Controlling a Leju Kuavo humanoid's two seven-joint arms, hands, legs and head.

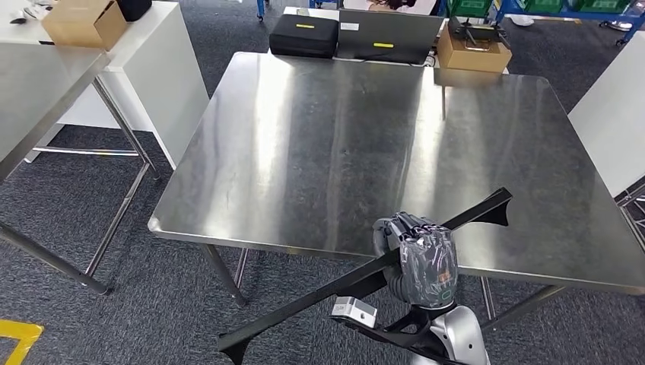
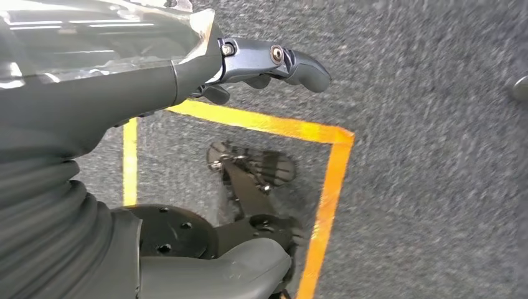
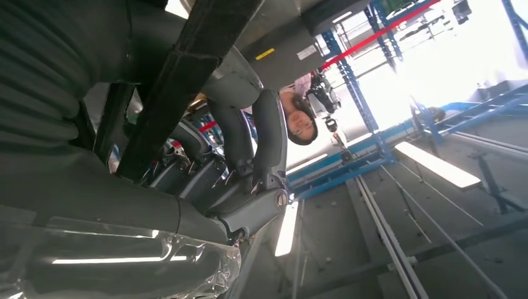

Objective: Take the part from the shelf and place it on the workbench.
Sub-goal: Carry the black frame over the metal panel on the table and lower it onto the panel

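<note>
Over the bench edge: my right hand (image 1: pixel 417 255) grips the part (image 1: pixel 365 277), a long black bar, near its middle.
Part: it runs slantwise from 7 o'clock, low over the carpet (image 1: pixel 114 319), up to 2 o'clock, where its forked end hangs above the steel bench (image 1: pixel 319 144). I cannot tell whether that end touches the top.
Grip: in the right wrist view I see the fingers (image 3: pixel 249 143) wrapped round the bar (image 3: pixel 187 68), thumb on the other side.
Hand to part: the bar passes across the palm, with the longer stretch sticking out toward 7 o'clock and the shorter toward 2.
Left hand (image 2: pixel 261 65): hanging over the carpet beside a yellow floor line (image 2: pixel 324 199); fingers loosely bent, nothing in them that I can see, though I cannot tell how far they are curled.
Beyond the bench, at 12 o'clock: a black case (image 1: pixel 304 34) and a brown box (image 1: pixel 471 49).
At 10 o'clock: a second steel table (image 1: pixel 38 99) with another box (image 1: pixel 84 21).
</note>
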